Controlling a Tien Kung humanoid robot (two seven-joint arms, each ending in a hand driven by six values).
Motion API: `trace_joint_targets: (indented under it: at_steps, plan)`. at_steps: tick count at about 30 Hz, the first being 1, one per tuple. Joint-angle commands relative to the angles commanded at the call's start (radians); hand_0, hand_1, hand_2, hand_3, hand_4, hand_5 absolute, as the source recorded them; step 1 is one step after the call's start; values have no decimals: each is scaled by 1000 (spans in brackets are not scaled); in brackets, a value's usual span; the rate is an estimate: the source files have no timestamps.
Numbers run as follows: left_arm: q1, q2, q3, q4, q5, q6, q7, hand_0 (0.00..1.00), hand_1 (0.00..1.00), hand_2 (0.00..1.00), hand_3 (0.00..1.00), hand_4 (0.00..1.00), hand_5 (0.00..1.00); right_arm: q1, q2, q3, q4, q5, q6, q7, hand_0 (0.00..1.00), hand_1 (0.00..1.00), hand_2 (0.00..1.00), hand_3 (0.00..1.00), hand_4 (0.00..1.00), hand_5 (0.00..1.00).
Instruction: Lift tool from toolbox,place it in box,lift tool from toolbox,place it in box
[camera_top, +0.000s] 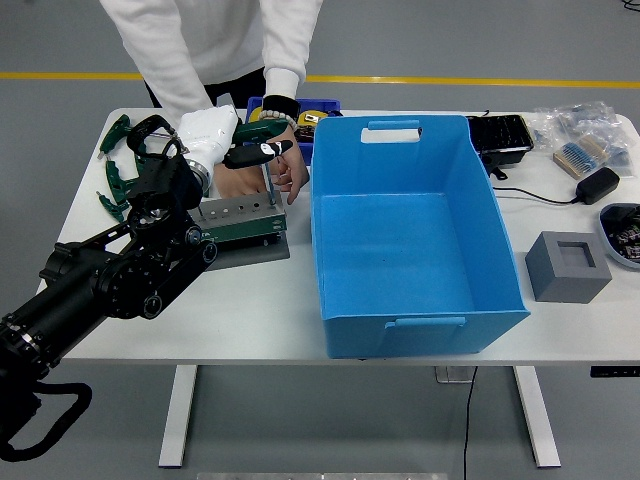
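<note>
The toolbox (235, 213) is a grey-green holder block with a row of holes, on a dark mat left of the large blue box (395, 335). My left hand (210, 135), white, is shut on a tool's black handle (258, 152); its thin shaft (268, 185) runs down to the toolbox's right end, and I cannot tell if the tip is still in a hole. A person at the far side has one hand (233, 182) behind the toolbox and the other hand (291, 176) beside the shaft. The blue box's floor shows bare.
Green clamps (118, 175) lie at the far left. A small blue bin (300, 108) stands behind the box. A black tray (497, 135), bags of parts (585, 135), a black adapter (598, 185), a grey foam block (567, 266) and a bowl (622, 232) are at the right.
</note>
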Motion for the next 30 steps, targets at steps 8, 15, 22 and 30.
trace_joint_targets:
  at_steps: [8, 15, 22, 30]
  plan:
    - [-3, 7, 3, -3, -1, 15, -34, 172, 24, 61, 63, 863, 835, 0, 0, 0, 0, 0, 0, 0, 693, 661, 750, 594, 817, 752]
    - [-8, 15, -3, -5, 2, 13, -55, 171, 23, 62, 61, 781, 644, 0, 0, 2, -1, -3, -1, -1, 694, 661, 749, 595, 817, 751]
    - [-11, 21, -5, -7, 7, 12, -69, 169, 22, 60, 59, 752, 565, -1, 0, 4, -1, -4, -1, -2, 693, 661, 750, 595, 817, 752]
    - [-6, 29, -25, -40, 8, 2, -71, 169, 20, 58, 58, 733, 514, -2, 1, 2, -1, -1, -1, -1, 694, 662, 749, 595, 817, 752]
